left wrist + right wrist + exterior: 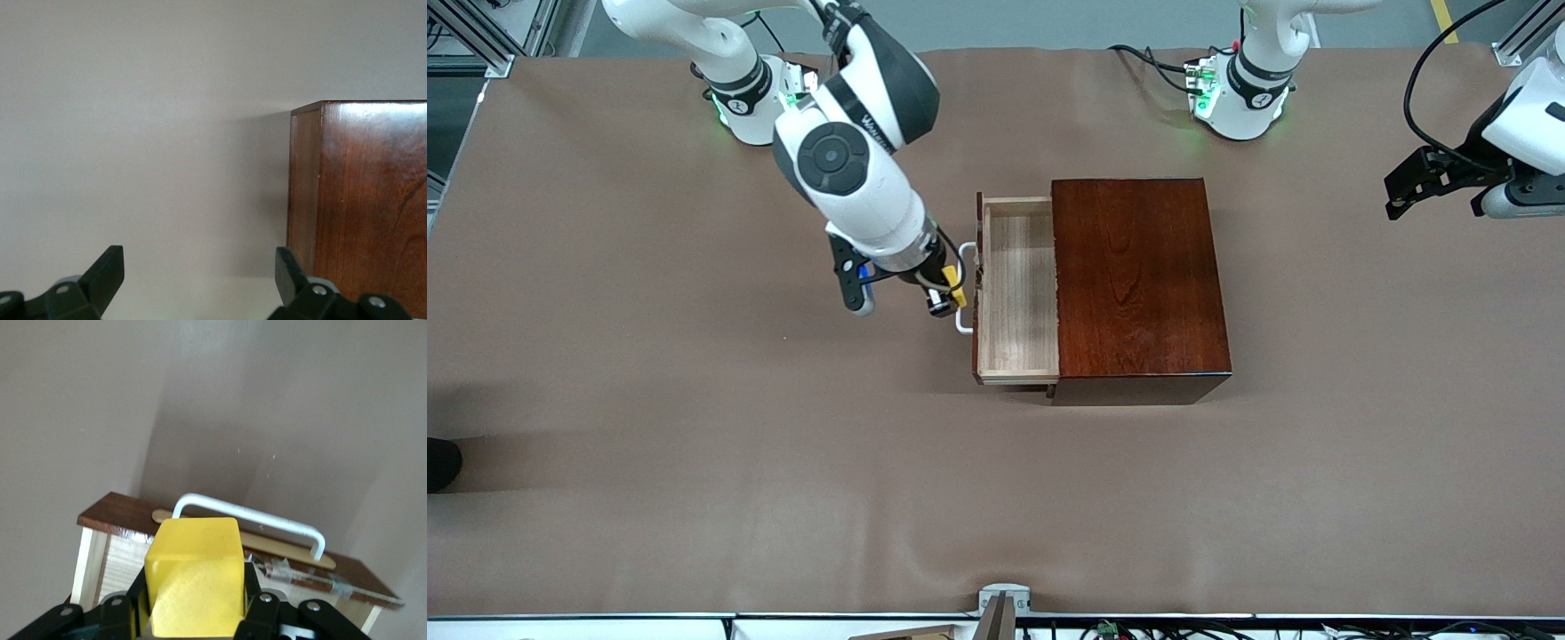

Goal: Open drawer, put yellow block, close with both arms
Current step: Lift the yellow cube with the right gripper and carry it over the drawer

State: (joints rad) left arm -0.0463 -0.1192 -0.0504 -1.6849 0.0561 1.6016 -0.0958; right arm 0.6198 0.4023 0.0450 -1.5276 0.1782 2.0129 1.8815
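Block in hand, just short of the open drawer.
My right fingers (945, 298) gripped the yellow block (955, 286) over the handle (964, 289); the drawer (1016, 293) lay just toward the left arm's end. My left fingers (1405, 191) waited open.

high front overview, two close wrist views, mahogany box (1138, 276) shared

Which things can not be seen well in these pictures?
- Block: front view shows only a yellow sliver; the right claw and wrist cover it.
- Handle: front view, partly covered by that claw.
- Drawer inside: its part under the box top is hidden.
- Left claw, open: its arm is cut by the front view's edge.
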